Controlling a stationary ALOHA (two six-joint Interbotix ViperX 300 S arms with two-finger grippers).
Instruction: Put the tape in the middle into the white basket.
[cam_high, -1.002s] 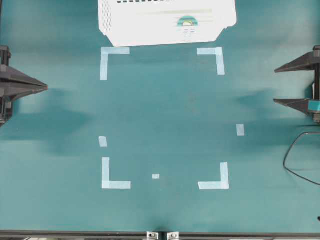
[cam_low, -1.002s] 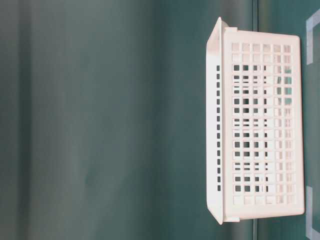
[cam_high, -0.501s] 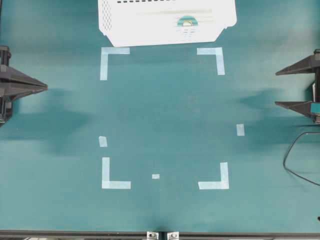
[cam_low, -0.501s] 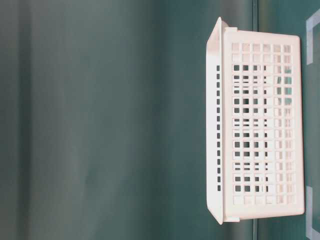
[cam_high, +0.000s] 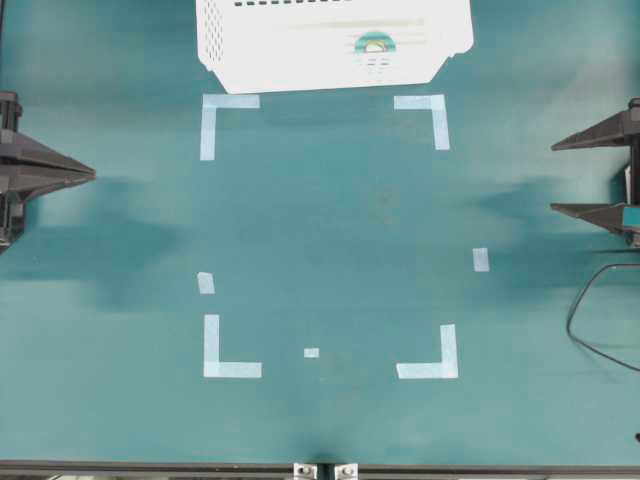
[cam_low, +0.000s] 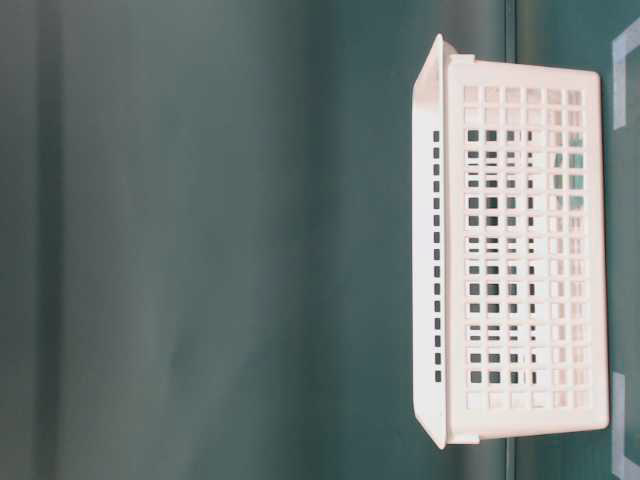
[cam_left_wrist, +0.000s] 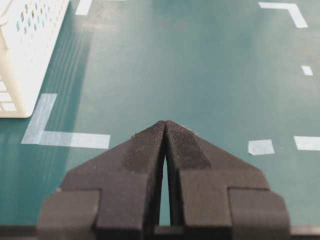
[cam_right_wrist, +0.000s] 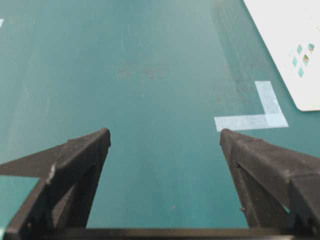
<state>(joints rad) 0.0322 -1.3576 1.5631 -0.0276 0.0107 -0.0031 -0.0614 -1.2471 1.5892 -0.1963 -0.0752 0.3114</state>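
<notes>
the tape (cam_high: 375, 43) already lies inside the white basket (cam_high: 250, 50) at the far edge of the table (cam_high: 330, 230) — a small turquoise ring with a tan core, seen through the basket's open top towards its right half. the marked middle of the table holds nothing but pale corner marks (cam_high: 228, 352) and a few loose strips.

the right gripper (cam_high: 595, 172) sits at the right edge with its fingers spread wide and nothing between them; the left gripper (cam_high: 88, 175) rests at the left edge, its fingers pressed together on nothing.

little seems left to go wrong — mainly a stray arm sweep nudging the light basket along the smooth surface, or a cable (cam_high: 590, 320) near the right arm snagging.

the basket is rigid white plastic, rectangular, its walls a grid of square holes with a row of slots under the rim. the table covering is a matte teal sheet, faintly scuffed. the finger pads are black, wedge-shaped and grainy.
</notes>
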